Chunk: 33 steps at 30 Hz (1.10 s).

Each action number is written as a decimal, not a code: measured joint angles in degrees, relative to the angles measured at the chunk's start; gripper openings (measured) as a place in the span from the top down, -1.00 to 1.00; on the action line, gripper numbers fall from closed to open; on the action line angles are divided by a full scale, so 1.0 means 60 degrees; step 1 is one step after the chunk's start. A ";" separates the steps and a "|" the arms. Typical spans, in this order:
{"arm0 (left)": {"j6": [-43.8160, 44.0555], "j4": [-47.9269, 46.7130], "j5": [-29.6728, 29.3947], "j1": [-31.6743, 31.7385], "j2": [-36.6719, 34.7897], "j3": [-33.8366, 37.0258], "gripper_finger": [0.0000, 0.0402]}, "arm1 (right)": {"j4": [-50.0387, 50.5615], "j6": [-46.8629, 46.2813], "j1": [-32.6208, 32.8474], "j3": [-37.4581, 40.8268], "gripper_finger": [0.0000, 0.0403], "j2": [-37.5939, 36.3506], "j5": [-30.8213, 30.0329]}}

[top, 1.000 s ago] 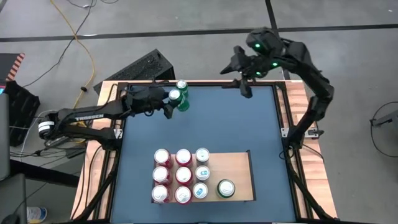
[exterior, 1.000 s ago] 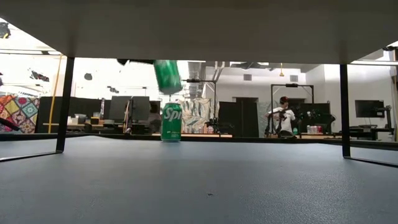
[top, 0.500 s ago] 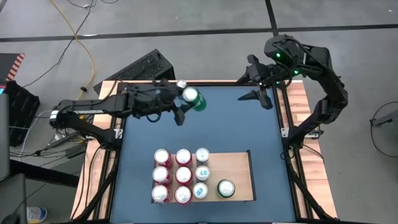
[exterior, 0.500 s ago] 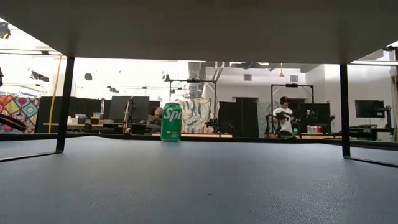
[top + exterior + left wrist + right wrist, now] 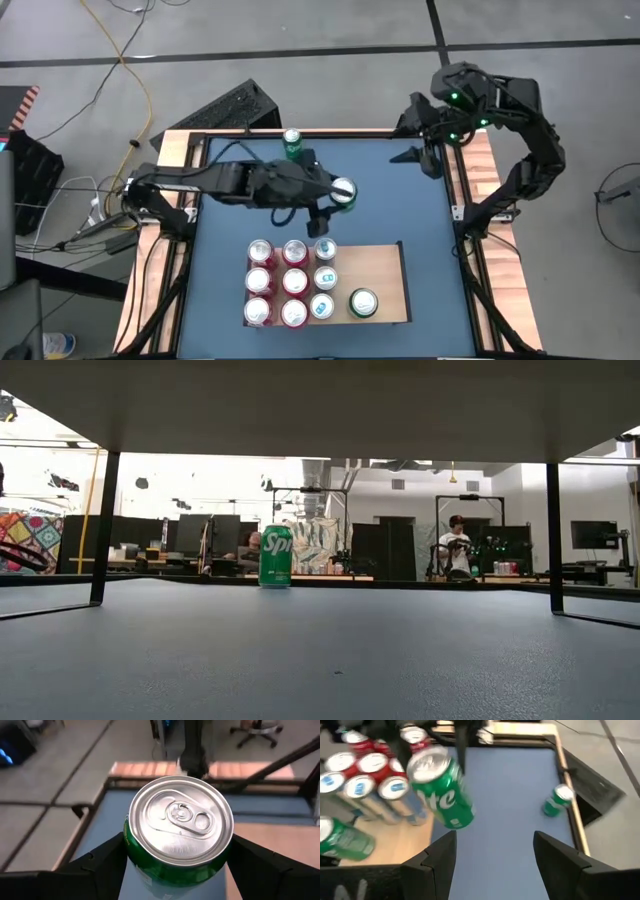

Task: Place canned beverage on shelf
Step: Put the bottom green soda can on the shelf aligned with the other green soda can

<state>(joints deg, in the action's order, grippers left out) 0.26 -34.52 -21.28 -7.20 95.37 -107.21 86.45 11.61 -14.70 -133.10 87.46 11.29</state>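
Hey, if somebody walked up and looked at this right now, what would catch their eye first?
Probably the green can gripped in the left gripper, carried in the air over the middle of the blue table. Next, the block of red and blue cans standing on the shelf at the near side, with one green can beside them. A lone green can stands at the far edge.

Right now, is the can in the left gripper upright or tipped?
Tipped. The right wrist view shows the can leaning, held off the table; the left gripper is clamped on its sides.
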 joint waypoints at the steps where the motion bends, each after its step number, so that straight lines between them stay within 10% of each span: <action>1: -0.0066 0.0019 -0.0125 -0.0094 -0.0017 -0.0182 -0.41 | -0.0125 0.0052 0.0179 0.0089 -0.23 -0.0006 0.0034; 10: 0.0434 0.0037 -0.0524 -0.0616 -0.0667 -0.0465 -0.42 | -0.3178 -0.0307 0.2094 0.2260 -0.23 -0.1364 -0.0244; 16: 0.0851 -0.0699 -0.0115 -0.0517 -0.0670 -0.0447 -0.42 | -0.4580 0.0361 0.3817 0.3960 -0.23 -0.1814 -0.2401; 33: 0.0105 -0.2087 0.1777 0.0257 -0.0569 -0.0345 -0.43 | -0.3938 0.1562 0.4645 0.2864 -0.69 0.0108 -0.3842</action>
<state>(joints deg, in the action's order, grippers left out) 0.89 -47.04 -10.62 -5.66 91.96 -109.27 62.83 20.99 13.17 -115.91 88.11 -11.77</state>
